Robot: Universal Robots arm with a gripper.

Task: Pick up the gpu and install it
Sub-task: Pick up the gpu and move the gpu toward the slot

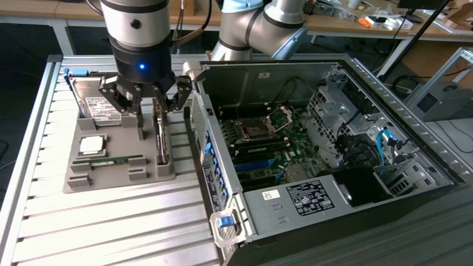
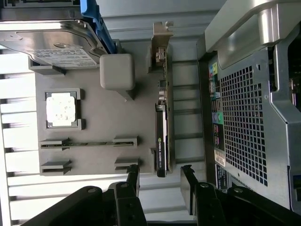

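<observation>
The gpu stands on its long edge in a slot at the exterior view's right side of the grey parts holder. It is a thin dark card with a silver end bracket. My gripper hangs just above the card, open. In the wrist view the gripper has one black finger on each side of the card's end, with a gap to the card on both sides. Nothing is held.
The holder also carries a silver hard drive, a CPU and a green RAM stick. The open PC case lies at the exterior view's right, motherboard exposed, its rear wall close beside the holder.
</observation>
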